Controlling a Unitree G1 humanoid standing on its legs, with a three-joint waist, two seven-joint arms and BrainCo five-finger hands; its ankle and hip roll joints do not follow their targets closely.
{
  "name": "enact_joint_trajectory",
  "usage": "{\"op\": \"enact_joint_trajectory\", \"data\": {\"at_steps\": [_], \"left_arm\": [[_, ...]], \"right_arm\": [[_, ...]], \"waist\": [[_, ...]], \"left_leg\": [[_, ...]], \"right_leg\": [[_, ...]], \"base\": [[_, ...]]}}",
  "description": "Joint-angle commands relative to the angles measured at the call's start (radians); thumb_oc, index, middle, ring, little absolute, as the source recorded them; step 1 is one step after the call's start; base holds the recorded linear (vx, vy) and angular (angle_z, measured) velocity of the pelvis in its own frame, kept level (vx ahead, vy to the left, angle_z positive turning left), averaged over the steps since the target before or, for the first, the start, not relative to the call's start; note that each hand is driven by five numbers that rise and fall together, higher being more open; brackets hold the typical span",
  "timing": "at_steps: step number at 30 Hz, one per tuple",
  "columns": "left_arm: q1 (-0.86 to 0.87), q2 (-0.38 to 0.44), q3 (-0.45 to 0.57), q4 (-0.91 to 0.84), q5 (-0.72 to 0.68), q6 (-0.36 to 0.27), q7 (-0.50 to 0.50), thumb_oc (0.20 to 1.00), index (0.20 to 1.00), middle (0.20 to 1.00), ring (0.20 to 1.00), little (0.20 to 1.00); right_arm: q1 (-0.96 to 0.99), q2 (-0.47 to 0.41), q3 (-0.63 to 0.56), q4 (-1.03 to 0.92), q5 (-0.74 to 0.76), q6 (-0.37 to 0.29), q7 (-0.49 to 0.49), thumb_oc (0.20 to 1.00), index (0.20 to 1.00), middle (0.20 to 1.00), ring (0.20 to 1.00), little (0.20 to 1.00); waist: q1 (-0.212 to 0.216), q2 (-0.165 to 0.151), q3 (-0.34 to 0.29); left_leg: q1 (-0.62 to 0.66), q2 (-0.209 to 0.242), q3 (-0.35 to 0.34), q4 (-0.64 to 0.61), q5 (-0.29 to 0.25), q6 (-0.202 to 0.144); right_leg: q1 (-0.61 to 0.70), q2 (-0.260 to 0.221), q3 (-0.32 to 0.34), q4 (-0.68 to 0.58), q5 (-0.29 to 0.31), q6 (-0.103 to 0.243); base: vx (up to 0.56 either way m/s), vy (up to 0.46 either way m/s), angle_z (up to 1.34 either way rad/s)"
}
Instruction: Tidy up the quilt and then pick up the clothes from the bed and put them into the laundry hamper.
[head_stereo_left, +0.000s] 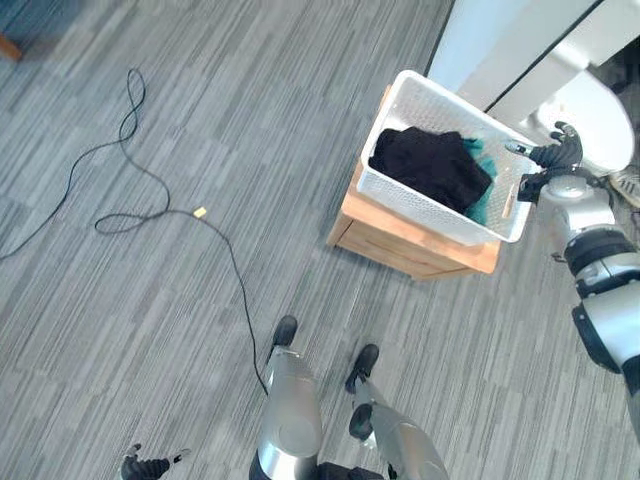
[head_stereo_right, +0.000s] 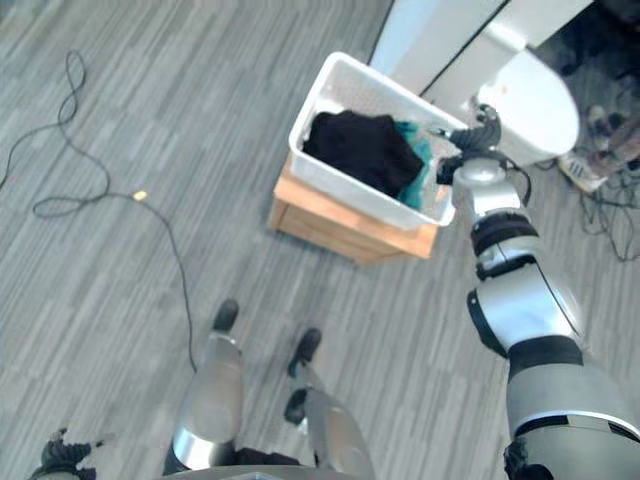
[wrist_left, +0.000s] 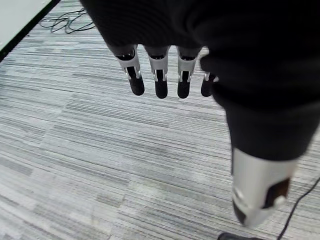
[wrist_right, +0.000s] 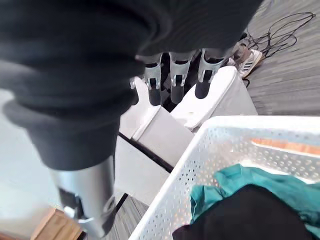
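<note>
A white perforated laundry hamper stands on a low wooden stand. In it lie a black garment and a teal garment under it. My right hand hovers at the hamper's right rim, its fingers straight, holding nothing. My left hand hangs low over the floor at the lower left, fingers straight and holding nothing.
A thin black cord with a small yellow tag winds over the grey striped carpet at the left. White furniture panels rise behind the hamper. A person's shoe and cables lie at the far right.
</note>
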Motion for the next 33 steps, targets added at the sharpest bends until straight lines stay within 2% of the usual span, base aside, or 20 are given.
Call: {"op": "enact_joint_trajectory", "data": {"at_steps": [1, 2, 3, 5, 7, 9, 11, 15, 16, 17, 18, 19, 20, 21, 22, 25, 27, 33], "left_arm": [[0.118, -0.014, 0.02, 0.023, 0.036, -0.01, 0.072, 1.0, 1.0, 1.0, 1.0, 1.0], [0.123, -0.021, 0.023, 0.02, 0.041, -0.011, 0.077, 1.0, 1.0, 1.0, 1.0, 1.0], [0.148, -0.056, 0.038, 0.006, 0.042, 0.001, 0.095, 1.0, 1.0, 1.0, 1.0, 1.0], [0.176, -0.111, 0.064, -0.001, 0.018, -0.004, 0.097, 1.0, 1.0, 1.0, 1.0, 1.0], [0.193, -0.159, 0.083, -0.011, 0.016, -0.026, 0.086, 1.0, 1.0, 1.0, 1.0, 1.0], [0.201, -0.199, 0.085, -0.017, 0.023, -0.026, 0.058, 1.0, 1.0, 1.0, 1.0, 1.0], [0.198, -0.21, 0.085, -0.012, 0.023, -0.01, 0.027, 1.0, 1.0, 1.0, 1.0, 1.0], [0.198, -0.21, 0.085, -0.012, 0.023, -0.01, 0.027, 1.0, 1.0, 1.0, 1.0, 1.0], [0.18, -0.22, 0.068, 0.008, 0.005, -0.004, -0.018, 1.0, 1.0, 1.0, 1.0, 1.0], [0.137, -0.229, 0.043, 0.034, -0.023, 0.03, -0.057, 1.0, 1.0, 1.0, 1.0, 1.0], [0.107, -0.245, 0.028, 0.065, -0.009, 0.017, -0.08, 1.0, 1.0, 1.0, 1.0, 1.0], [0.079, -0.264, 0.011, 0.095, 0.024, 0.012, -0.059, 1.0, 1.0, 1.0, 1.0, 1.0], [0.079, -0.264, 0.011, 0.095, 0.024, 0.012, -0.059, 1.0, 1.0, 1.0, 1.0, 1.0], [0.056, -0.276, -0.007, 0.112, 0.026, 0.029, -0.037, 1.0, 1.0, 1.0, 1.0, 1.0], [0.046, -0.281, -0.013, 0.118, 0.018, 0.034, -0.038, 1.0, 1.0, 1.0, 1.0, 1.0], [0.025, -0.298, -0.003, 0.134, -0.008, 0.028, -0.052, 1.0, 1.0, 1.0, 1.0, 1.0], [0.029, -0.301, -0.006, 0.124, -0.008, 0.019, -0.049, 1.0, 1.0, 1.0, 1.0, 1.0], [0.029, -0.291, -0.023, 0.122, 0.004, -0.001, -0.059, 1.0, 1.0, 1.0, 1.0, 1.0]], "right_arm": [[0.17, -0.123, -0.086, -0.19, 0.009, -0.081, 0.03, 1.0, 1.0, 1.0, 1.0, 1.0], [0.208, -0.122, -0.104, -0.22, 0.003, -0.08, 0.034, 1.0, 1.0, 1.0, 1.0, 1.0], [0.415, -0.096, -0.187, -0.377, -0.032, -0.086, 0.046, 1.0, 1.0, 1.0, 1.0, 1.0], [0.691, -0.017, -0.241, -0.569, -0.13, -0.087, 0.045, 1.0, 1.0, 1.0, 1.0, 1.0], [0.881, 0.057, -0.253, -0.633, -0.244, -0.094, 0.072, 1.0, 1.0, 1.0, 1.0, 1.0], [1.028, 0.145, -0.24, -0.593, -0.28, -0.084, 0.112, 1.0, 1.0, 1.0, 1.0, 1.0], [1.072, 0.18, -0.225, -0.538, -0.303, -0.093, 0.117, 1.0, 1.0, 1.0, 1.0, 1.0], [1.072, 0.18, -0.225, -0.538, -0.303, -0.093, 0.117, 1.0, 1.0, 1.0, 1.0, 1.0], [1.116, 0.228, -0.2, -0.411, -0.281, -0.062, 0.15, 1.0, 1.0, 1.0, 1.0, 1.0], [1.124, 0.282, -0.179, -0.194, -0.345, -0.084, 0.177, 1.0, 1.0, 1.0, 1.0, 1.0], [1.123, 0.334, -0.178, -0.027, -0.358, -0.063, 0.184, 1.0, 1.0, 1.0, 1.0, 1.0], [1.121, 0.376, -0.192, 0.089, -0.336, 0.046, 0.166, 1.0, 1.0, 1.0, 1.0, 1.0], [1.12, 0.376, -0.192, 0.089, -0.336, 0.046, 0.166, 1.0, 1.0, 1.0, 1.0, 1.0], [1.135, 0.407, -0.224, 0.182, -0.283, 0.128, 0.175, 1.0, 1.0, 1.0, 1.0, 1.0], [1.141, 0.423, -0.249, 0.214, -0.242, 0.16, 0.193, 1.0, 1.0, 1.0, 1.0, 1.0], [1.155, 0.437, -0.279, 0.224, -0.27, 0.103, 0.152, 1.0, 1.0, 1.0, 1.0, 1.0], [1.156, 0.42, -0.277, 0.193, -0.288, 0.074, 0.166, 1.0, 1.0, 1.0, 1.0, 1.0], [1.137, 0.392, -0.261, 0.169, -0.254, 0.075, 0.195, 1.0, 1.0, 1.0, 1.0, 1.0]], "waist": [[-0.032, 0.007, -0.026], [-0.04, 0.006, -0.032], [-0.078, 0.004, -0.062], [-0.135, 0.009, -0.102], [-0.179, 0.021, -0.136], [-0.218, 0.044, -0.171], [-0.232, 0.058, -0.182], [-0.232, 0.058, -0.182], [-0.252, 0.085, -0.198], [-0.263, 0.119, -0.218], [-0.269, 0.14, -0.231], [-0.281, 0.163, -0.248], [-0.28, 0.163, -0.247], [-0.295, 0.183, -0.259], [-0.303, 0.192, -0.265], [-0.327, 0.208, -0.29], [-0.337, 0.208, -0.302], [-0.34, 0.202, -0.31]], "left_leg": [[0.08, 0.0, 0.014, -0.246, 0.084, 0.026], [0.087, 0.001, 0.017, -0.248, 0.084, 0.028], [0.12, 0.0, 0.03, -0.256, 0.081, 0.034], [0.16, -0.006, 0.042, -0.254, 0.073, 0.044], [0.196, -0.014, 0.055, -0.247, 0.061, 0.055], [0.239, -0.027, 0.069, -0.239, 0.049, 0.063], [0.26, -0.035, 0.074, -0.237, 0.042, 0.067], [0.26, -0.035, 0.074, -0.237, 0.042, 0.067], [0.297, -0.049, 0.08, -0.24, 0.031, 0.069], [0.33, -0.067, 0.084, -0.256, 0.029, 0.074], [0.357, -0.076, 0.089, -0.274, 0.028, 0.077], [0.374, -0.085, 0.095, -0.295, 0.032, 0.077], [0.376, -0.085, 0.095, -0.295, 0.032, 0.077], [0.393, -0.09, 0.101, -0.313, 0.034, 0.074], [0.4, -0.092, 0.104, -0.318, 0.033, 0.073], [0.412, -0.097, 0.112, -0.33, 0.026, 0.072], [0.412, -0.096, 0.119, -0.33, 0.021, 0.071], [0.402, -0.087, 0.132, -0.33, 0.017, 0.067]], "right_leg": [[0.129, -0.058, -0.002, -0.005, -0.097, 0.105], [0.131, -0.059, 0.001, -0.004, -0.097, 0.105], [0.141, -0.063, 0.018, 0.004, -0.098, 0.105], [0.15, -0.069, 0.049, 0.024, -0.101, 0.102], [0.16, -0.078, 0.067, 0.044, -0.107, 0.098], [0.176, -0.088, 0.08, 0.061, -0.11, 0.096], [0.189, -0.094, 0.082, 0.064, -0.113, 0.094], [0.189, -0.094, 0.082, 0.064, -0.113, 0.094], [0.213, -0.104, 0.083, 0.062, -0.116, 0.091], [0.231, -0.112, 0.081, 0.046, -0.109, 0.089], [0.245, -0.114, 0.076, 0.03, -0.104, 0.085], [0.25, -0.112, 0.07, 0.016, -0.102, 0.078], [0.252, -0.112, 0.07, 0.016, -0.102, 0.078], [0.256, -0.107, 0.066, 0.008, -0.102, 0.072], [0.258, -0.104, 0.066, 0.005, -0.104, 0.069], [0.259, -0.097, 0.071, -0.005, -0.108, 0.067], [0.255, -0.095, 0.075, -0.005, -0.113, 0.066], [0.245, -0.082, 0.067, -0.005, -0.122, 0.06]], "base": [[-0.03, 0.037, 0.02], [-0.01, 0.049, -0.12], [-0.01, 0.089, -0.14], [-0.01, 0.13, -0.19], [0.0, 0.121, -0.44], [-0.01, 0.105, -0.62], [-0.03, 0.057, -0.25], [-0.02, 0.025, -0.12], [-0.19, 0.203, 0.05], [-0.28, 0.273, 0.12], [-0.28, 0.287, 0.09], [-0.18, 0.166, -0.04], [-0.16, 0.177, -0.2], [-0.09, 0.11, -0.23], [-0.11, 0.144, -0.18], [-0.04, 0.058, -0.2], [-0.06, 0.006, -0.13], [-0.07, -0.029, 0.01]]}}
